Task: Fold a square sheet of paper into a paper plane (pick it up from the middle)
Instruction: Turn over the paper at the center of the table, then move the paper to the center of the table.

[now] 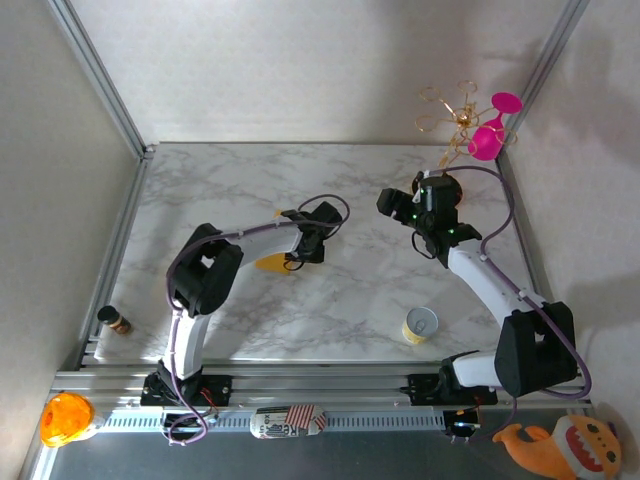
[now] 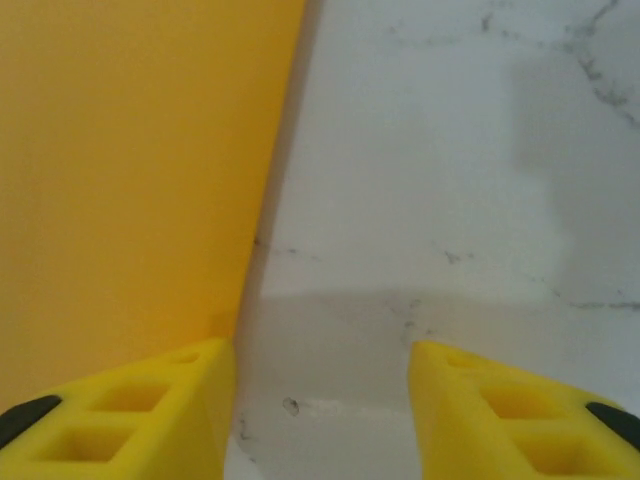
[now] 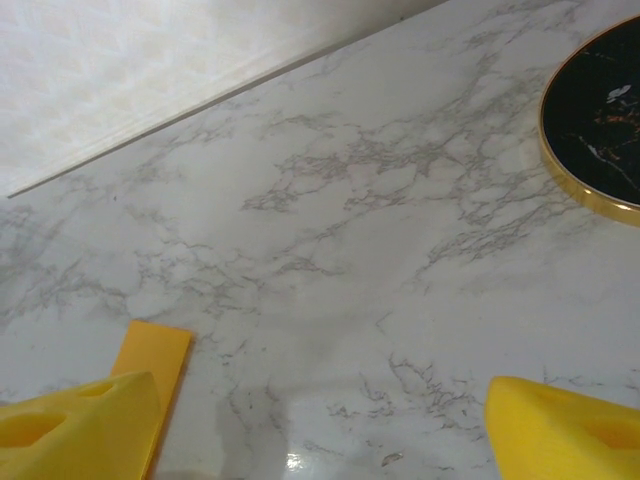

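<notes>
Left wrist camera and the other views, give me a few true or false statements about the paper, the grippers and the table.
1. The left gripper has its jaws apart, with bare table between them. True.
2. The yellow paper is clamped in the left gripper. False: it lies to one side, outside the gap.
3. The right gripper is shut. False: its jaws stand wide apart.
4. A cup stands on the table near the right arm's base. True.
</notes>
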